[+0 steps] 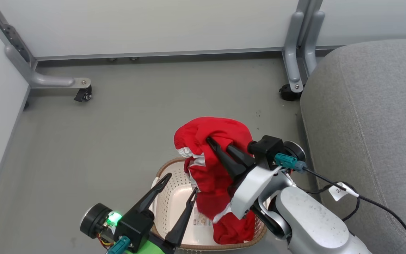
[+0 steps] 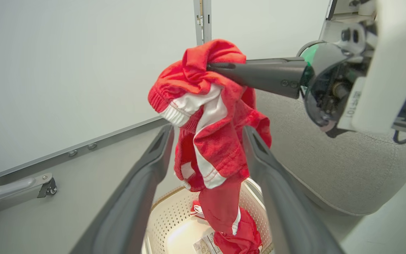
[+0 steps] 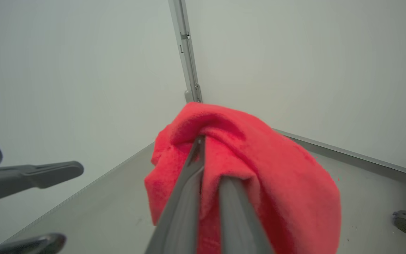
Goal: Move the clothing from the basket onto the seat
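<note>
The red clothing with white trim hangs bunched from my right gripper, which is shut on its top fold above the basket. Its lower end trails down onto a red heap in the basket; I cannot tell whether that heap is a separate garment. My left gripper is open over the basket's left half, its fingers pointing towards the hanging cloth without touching it. The right wrist view shows the cloth draped over the shut right gripper. The grey seat lies to the right.
The cream basket stands on the grey floor a little left of the seat's rounded front, with a sticker inside. White partition panels on grey wheeled feet close off the back and left. A black cable runs from my right wrist.
</note>
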